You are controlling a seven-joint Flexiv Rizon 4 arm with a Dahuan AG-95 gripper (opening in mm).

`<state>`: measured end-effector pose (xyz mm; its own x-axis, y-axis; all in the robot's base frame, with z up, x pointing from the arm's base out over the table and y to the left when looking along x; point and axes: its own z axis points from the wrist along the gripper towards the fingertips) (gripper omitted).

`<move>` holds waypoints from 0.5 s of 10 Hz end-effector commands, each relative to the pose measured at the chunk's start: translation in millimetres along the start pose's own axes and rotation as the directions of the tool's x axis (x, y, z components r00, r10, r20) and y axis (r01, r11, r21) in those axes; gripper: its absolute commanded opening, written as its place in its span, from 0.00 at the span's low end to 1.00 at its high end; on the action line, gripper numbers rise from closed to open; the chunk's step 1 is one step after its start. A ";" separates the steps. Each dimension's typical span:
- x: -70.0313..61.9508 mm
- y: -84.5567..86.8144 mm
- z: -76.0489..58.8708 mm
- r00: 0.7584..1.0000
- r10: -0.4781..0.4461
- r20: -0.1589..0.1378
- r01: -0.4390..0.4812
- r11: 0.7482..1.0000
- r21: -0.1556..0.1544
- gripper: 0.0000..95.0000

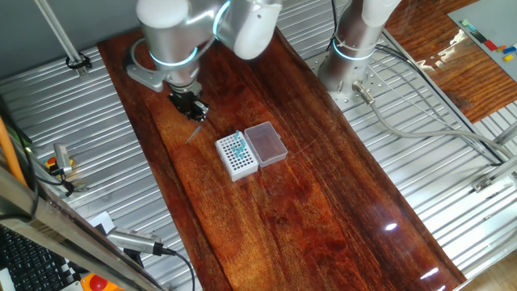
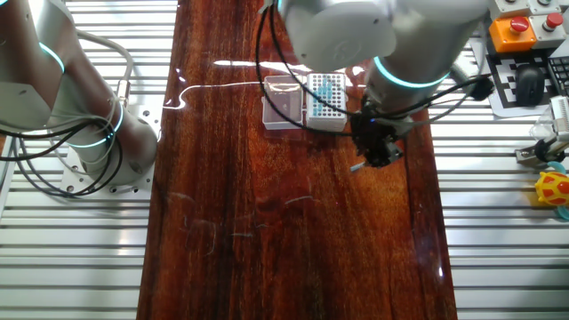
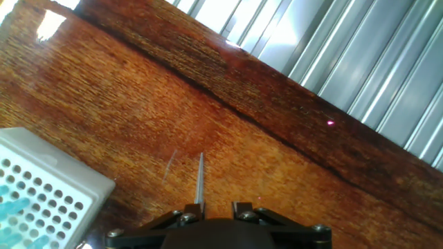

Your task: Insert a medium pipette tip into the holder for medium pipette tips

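Observation:
My gripper (image 1: 197,115) hangs over the wooden table to the left of the holder for medium pipette tips (image 1: 237,155), a small white block with a grid of holes and some teal tips. It is not holding the medium pipette tip (image 1: 192,133), a thin pale sliver lying on the table below the fingers. In the hand view the medium pipette tip (image 3: 201,176) shows by the left finger (image 3: 190,209), the jaws stand close together, and a faint mark lies on the wood beside it. The holder's corner (image 3: 76,176) shows at lower left. In the other fixed view my gripper (image 2: 373,158) is just below the holder (image 2: 326,100).
A clear pinkish box (image 1: 266,142) stands against the holder's far side. My own arm's base (image 1: 353,56) stands at the back. Ribbed metal (image 3: 360,62) borders the wooden table (image 1: 307,210). Cables and tools lie at the left edge.

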<state>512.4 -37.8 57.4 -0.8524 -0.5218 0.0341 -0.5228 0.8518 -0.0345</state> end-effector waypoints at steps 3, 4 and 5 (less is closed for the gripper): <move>0.2 0.2 1.1 1.000 -0.004 -0.002 0.004 1.000 -0.009 0.20; 0.2 0.2 1.1 1.000 -0.005 -0.003 0.005 1.000 -0.010 0.20; 0.2 0.2 1.1 1.000 -0.009 0.005 0.009 1.000 -0.009 0.20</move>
<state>513.9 -36.9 56.2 -0.8467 -0.5311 0.0316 -0.5318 0.8466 -0.0208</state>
